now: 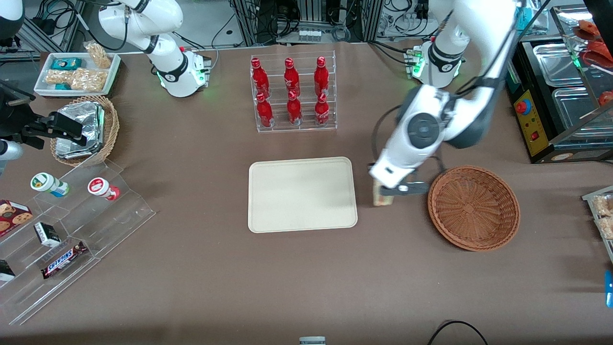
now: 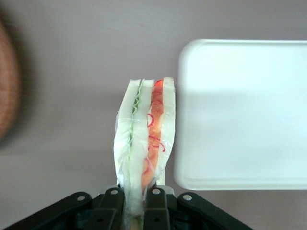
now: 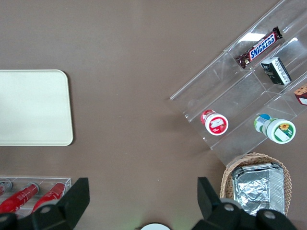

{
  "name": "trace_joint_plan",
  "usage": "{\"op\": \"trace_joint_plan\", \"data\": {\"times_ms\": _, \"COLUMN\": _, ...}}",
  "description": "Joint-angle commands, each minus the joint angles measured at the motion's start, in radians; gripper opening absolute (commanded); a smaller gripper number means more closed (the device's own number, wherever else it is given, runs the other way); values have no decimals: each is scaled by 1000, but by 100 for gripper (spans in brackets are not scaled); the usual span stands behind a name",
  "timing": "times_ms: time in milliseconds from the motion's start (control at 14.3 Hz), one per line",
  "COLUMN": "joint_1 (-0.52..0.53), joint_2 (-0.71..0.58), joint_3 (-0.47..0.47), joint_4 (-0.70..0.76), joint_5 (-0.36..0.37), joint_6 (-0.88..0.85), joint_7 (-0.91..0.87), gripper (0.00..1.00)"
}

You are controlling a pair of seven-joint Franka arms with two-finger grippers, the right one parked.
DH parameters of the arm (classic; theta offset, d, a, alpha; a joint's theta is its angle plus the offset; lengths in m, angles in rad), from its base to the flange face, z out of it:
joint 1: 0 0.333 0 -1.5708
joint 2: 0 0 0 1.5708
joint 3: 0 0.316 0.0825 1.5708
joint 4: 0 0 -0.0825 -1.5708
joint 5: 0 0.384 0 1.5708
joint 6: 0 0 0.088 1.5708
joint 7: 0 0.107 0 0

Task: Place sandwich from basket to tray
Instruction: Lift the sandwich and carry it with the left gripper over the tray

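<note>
My left gripper (image 1: 387, 190) hangs above the bare tablecloth between the basket (image 1: 474, 207) and the tray (image 1: 301, 194), shut on the sandwich (image 1: 382, 196). The wrist view shows the sandwich (image 2: 145, 139) as a plastic-wrapped wedge with green, red and orange layers, pinched at its narrow end between the black fingers (image 2: 158, 206) of the gripper (image 2: 136, 207). The sandwich's long edge lies just beside the cream tray's rim (image 2: 178, 115), over the cloth. The reddish-brown wicker basket holds nothing; only its blurred edge (image 2: 7, 86) shows at the wrist.
A clear rack of red bottles (image 1: 292, 93) stands farther from the front camera than the tray. Toward the parked arm's end are a tan basket of foil packets (image 1: 86, 129), a white snack tray (image 1: 76, 72) and a clear stepped shelf (image 1: 72, 230). Metal pans (image 1: 565, 76) sit toward the working arm's end.
</note>
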Motion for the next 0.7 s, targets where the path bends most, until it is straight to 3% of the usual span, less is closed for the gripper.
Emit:
{"op": "trace_joint_plan", "data": {"times_ms": 0, "joint_1": -114, "joint_2": 172, "joint_3": 16, "joint_4": 230, "joint_5": -26, "joint_6": -16, "joint_7": -138, "gripper": 4}}
{"op": "trace_joint_plan", "data": {"times_ms": 280, "joint_1": -252, "joint_2": 329, "joint_3": 19, "joint_4": 402, "joint_5": -17, "joint_6": 36, "joint_7": -342, "gripper": 3}}
{"op": "trace_joint_plan", "data": {"times_ms": 630, "joint_1": -334, "joint_2": 412, "joint_3": 21, "joint_4": 427, "joint_5": 195, "joint_6": 154, "joint_7": -544, "gripper": 3}}
